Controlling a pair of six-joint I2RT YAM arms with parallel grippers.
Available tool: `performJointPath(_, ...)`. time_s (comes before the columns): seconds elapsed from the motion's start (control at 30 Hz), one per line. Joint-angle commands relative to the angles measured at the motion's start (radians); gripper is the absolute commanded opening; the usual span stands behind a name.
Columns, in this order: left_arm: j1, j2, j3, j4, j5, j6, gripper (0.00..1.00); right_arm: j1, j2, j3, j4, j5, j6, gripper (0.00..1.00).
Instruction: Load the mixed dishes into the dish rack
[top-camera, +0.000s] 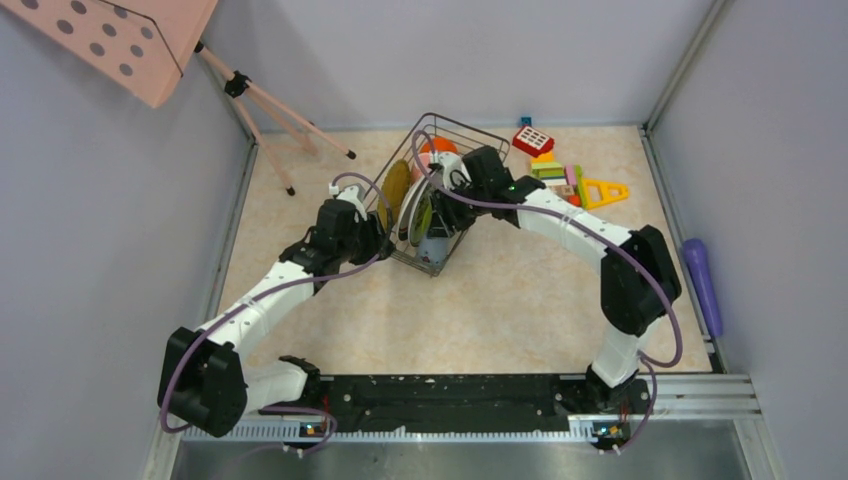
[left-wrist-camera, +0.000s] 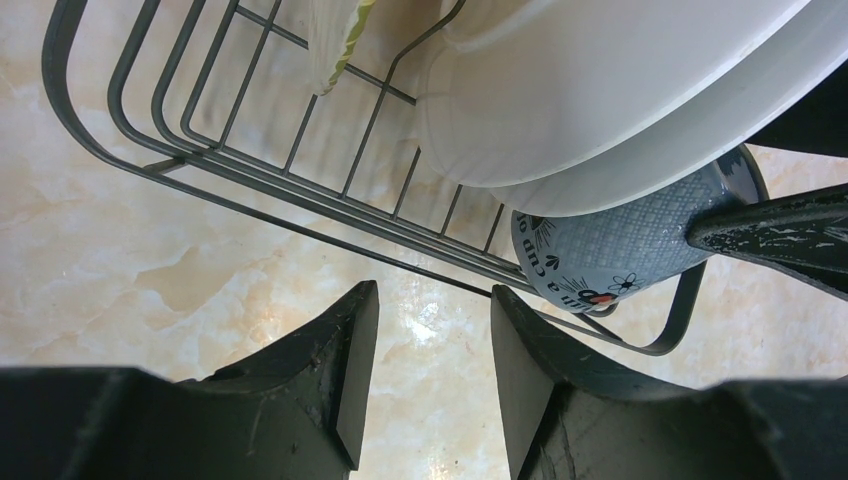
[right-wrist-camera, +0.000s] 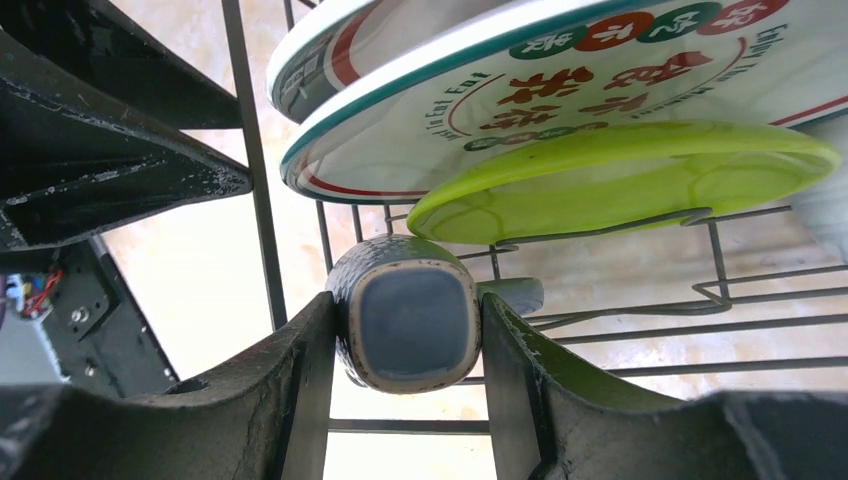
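So the dish rack (top-camera: 468, 127) is sitting mid-table, and in the top view its long axis is running from the near side away and a bit to the right. It's being packed pretty full. The white plate with the green-red rim (right-wrist-camera: 600, 90) and the lime-green plate (right-wrist-camera: 620, 175) are being held on edge between the prongs. The round woven mat (top-camera: 395, 190) is being propped at the rack's left side, and the orange bowl (top-camera: 437, 150) is being kept at the far end. The bit that matters is the blue-grey patterned cup (left-wrist-camera: 610, 250). It's being clamped between the fingers of the right gripper (right-wrist-camera: 405, 310), down at the near end of the rack and just under the plates' lower edges. It's being held tilted rather than upright, with its long axis roughly in line with the fingers. What looks like its base is being pointed back at the wrist camera, and the other end is pointing at the rack's near-right corner. The left gripper (left-wrist-camera: 435, 340) is being hung just outside the rack's left side with its jaws apart and nothing between them, and the cup is lying up and to the right of it. The right arm is clearly the nearer one, so letting the cup settle is probably being left to it.
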Motion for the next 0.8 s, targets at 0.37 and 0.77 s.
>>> performJointPath(0.37, 0.007, -0.006, 0.042, 0.009, 0.004, 0.009, 0.50, 0.153, -0.196, -0.228, 0.189, 0.377, 0.012, 0.00)
performJointPath(0.77, 0.006, 0.000, 0.057, -0.004, 0.019, 0.012, 0.50, 0.155, -0.169, -0.242, 0.221, 0.551, -0.027, 0.00)
